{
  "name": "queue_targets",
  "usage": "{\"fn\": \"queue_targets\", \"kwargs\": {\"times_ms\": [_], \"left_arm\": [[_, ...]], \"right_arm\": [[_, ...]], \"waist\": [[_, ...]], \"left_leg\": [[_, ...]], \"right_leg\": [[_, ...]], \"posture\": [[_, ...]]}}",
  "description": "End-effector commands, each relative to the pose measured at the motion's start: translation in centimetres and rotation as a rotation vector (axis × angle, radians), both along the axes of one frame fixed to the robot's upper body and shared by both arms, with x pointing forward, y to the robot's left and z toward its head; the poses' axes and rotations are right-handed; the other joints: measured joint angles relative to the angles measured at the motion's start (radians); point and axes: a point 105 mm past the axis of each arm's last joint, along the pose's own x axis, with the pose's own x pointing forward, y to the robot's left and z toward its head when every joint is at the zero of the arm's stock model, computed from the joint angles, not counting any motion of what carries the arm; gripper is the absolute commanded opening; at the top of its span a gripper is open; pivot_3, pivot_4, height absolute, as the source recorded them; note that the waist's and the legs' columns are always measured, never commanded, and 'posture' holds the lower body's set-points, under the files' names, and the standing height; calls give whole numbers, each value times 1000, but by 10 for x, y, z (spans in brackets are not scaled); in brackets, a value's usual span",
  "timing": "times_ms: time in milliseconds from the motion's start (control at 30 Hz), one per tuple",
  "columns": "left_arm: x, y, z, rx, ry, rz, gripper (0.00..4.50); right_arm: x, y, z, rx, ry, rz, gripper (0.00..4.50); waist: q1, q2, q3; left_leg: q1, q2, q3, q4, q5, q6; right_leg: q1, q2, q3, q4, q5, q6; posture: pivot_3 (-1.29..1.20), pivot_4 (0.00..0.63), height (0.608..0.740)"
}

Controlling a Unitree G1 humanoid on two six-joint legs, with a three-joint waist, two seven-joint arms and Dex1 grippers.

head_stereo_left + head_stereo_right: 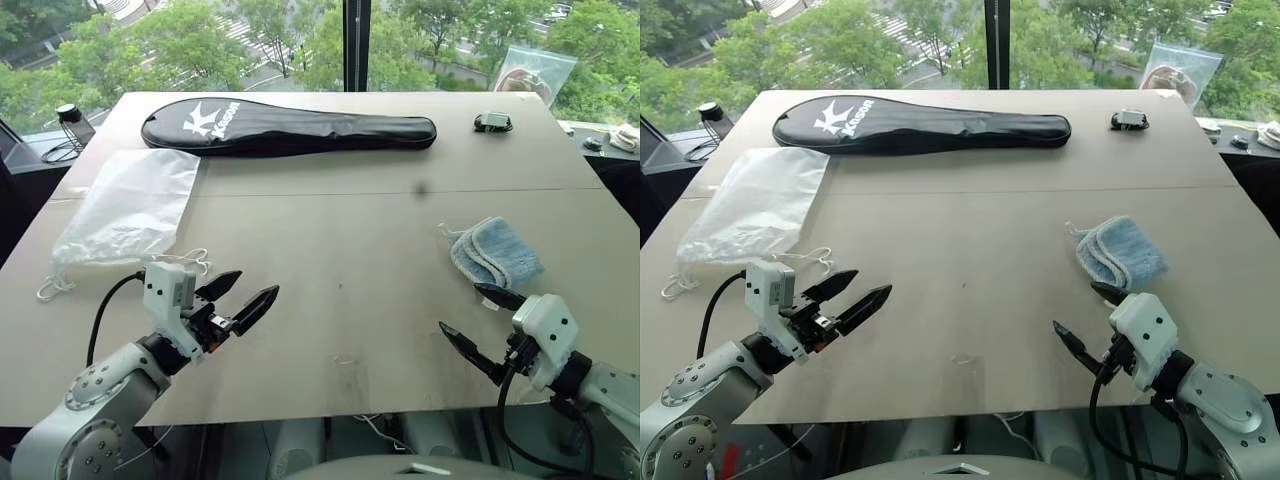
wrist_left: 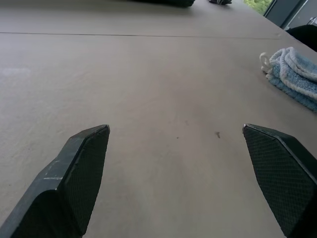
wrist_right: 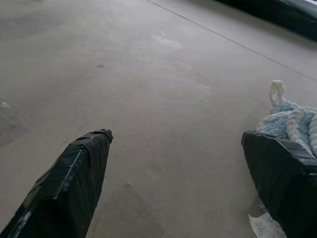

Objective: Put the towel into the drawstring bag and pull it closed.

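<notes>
Nothing is done yet: the towel [image 1: 492, 252] lies on the surface [image 1: 350, 260] at four o'clock, well apart from the flat drawstring bag [image 1: 130, 205] at nine. Both the left gripper [image 1: 243, 297] and right gripper [image 1: 472, 318] hover with jaws spread and empty, so bagging and cinching are left.

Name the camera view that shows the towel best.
The left eye view: the whole folded towel lies in plain sight on the table; the right eye view matches it. Both wrist views catch just its edge.

An upper-floor room: plain table [image 1: 350, 260] by big windows [image 1: 250, 40] (treetops below).
</notes>
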Motion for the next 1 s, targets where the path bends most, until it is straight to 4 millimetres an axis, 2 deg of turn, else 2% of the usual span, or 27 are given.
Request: {"fn": "queue_targets", "kwargs": {"times_ms": [33,133,300,400,433,500,533,600,667,900,1000], "left_arm": [[8,7,13,34,-83,40,4435],[33,21,27,16,-156,180,4435],[48,54,45,162,-246,417,4435],[48,90,63,547,-359,559,4435],[42,102,70,771,-420,573,4435],[35,110,75,1027,-494,535,4435],[30,117,76,1109,-523,517,4435],[18,156,63,1198,-431,576,4435],[10,181,60,1284,-378,603,4435],[11,211,49,1468,-318,572,4435],[20,215,44,1481,-298,544,4435]], "right_arm": [[6,10,12,27,-104,25,4500],[28,31,23,87,-210,85,4500],[40,49,40,140,-293,196,4500],[36,63,51,180,-289,352,4500],[31,66,53,185,-265,421,4500],[24,70,53,189,-232,494,4500],[22,70,53,189,-219,519,4500],[18,71,51,193,-196,550,4500],[15,72,49,195,-180,573,4500],[12,79,59,224,-227,630,4500],[15,82,61,235,-234,638,4500]], "waist": [[0,0,0],[-1,0,1],[-1,-1,0],[-2,-2,1],[-4,-3,2],[-5,-3,2],[-2,-3,2],[1,-2,3],[0,-2,3],[2,-5,2],[0,-5,2]], "left_leg": [[-1,0,0,0,0,0],[-3,0,-1,-1,0,0],[-3,0,-1,0,0,0],[-4,-1,-1,-1,0,0],[-4,-1,-1,-2,0,0],[-5,0,-1,-5,0,0],[-4,0,-1,-6,0,0],[-4,-1,0,-8,0,0],[-4,0,1,-8,0,0],[-5,0,-1,-4,0,0],[-5,0,0,-4,0,0]], "right_leg": [[0,0,0,0,0,0],[-2,2,0,0,0,0],[-2,3,1,0,3,3],[-3,3,1,-1,5,-1],[-4,3,1,-1,5,-1],[-6,4,2,-1,5,-2],[-6,3,2,-1,4,-2],[-7,0,1,-1,4,-2],[-7,-1,1,-1,4,-2],[-6,-3,-3,0,2,-2],[-6,-3,-3,0,4,-1]], "posture": [[0,150,740],[0,150,740],[0,150,740],[0,150,740],[0,150,740],[0,150,740],[0,150,740],[0,150,740],[0,150,740],[0,150,740],[0,150,740]]}}
